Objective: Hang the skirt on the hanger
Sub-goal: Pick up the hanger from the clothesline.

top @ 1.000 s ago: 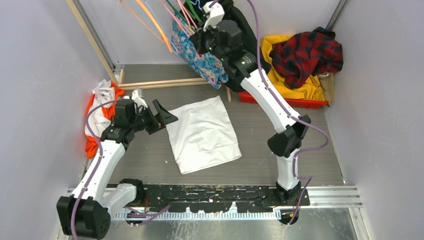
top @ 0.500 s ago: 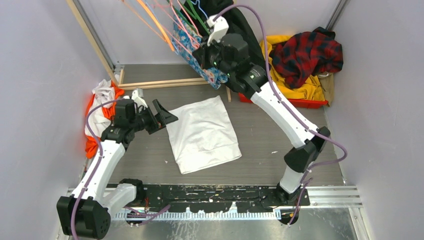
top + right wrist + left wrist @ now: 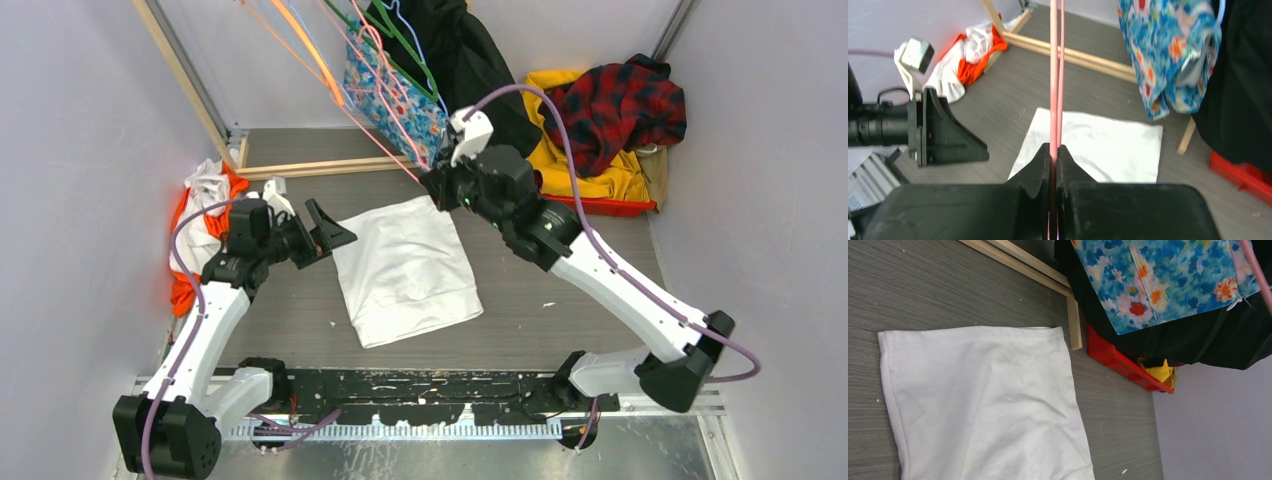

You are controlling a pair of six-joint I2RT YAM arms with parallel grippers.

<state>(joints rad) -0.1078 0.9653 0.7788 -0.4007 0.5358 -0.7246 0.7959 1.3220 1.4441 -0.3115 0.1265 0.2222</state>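
A blue garment with red, orange and white flowers hangs among the coloured hangers at the back, in front of the black coat [image 3: 460, 60]. It also shows in the left wrist view [image 3: 1168, 280] and the right wrist view [image 3: 1168, 55]. My right gripper [image 3: 437, 185] is shut on the thin pink hanger [image 3: 1053, 75], whose wire runs up from the closed jaws [image 3: 1053, 150] past the blue garment. My left gripper [image 3: 332, 238] is open and empty, well above the table by the back left corner of the white skirt [image 3: 405, 268]. Its fingers are out of its wrist view.
The white skirt lies flat mid-table [image 3: 983, 400]. A wooden rack frame [image 3: 320, 167] crosses the back. A red tray [image 3: 590, 205] with yellow and plaid clothes [image 3: 610, 110] stands back right. An orange and white pile [image 3: 200, 230] lies at the left wall.
My right gripper has come down and forward from the rack, pulling the pink hanger with it, and its elbow has swung out right. The left arm has not moved.
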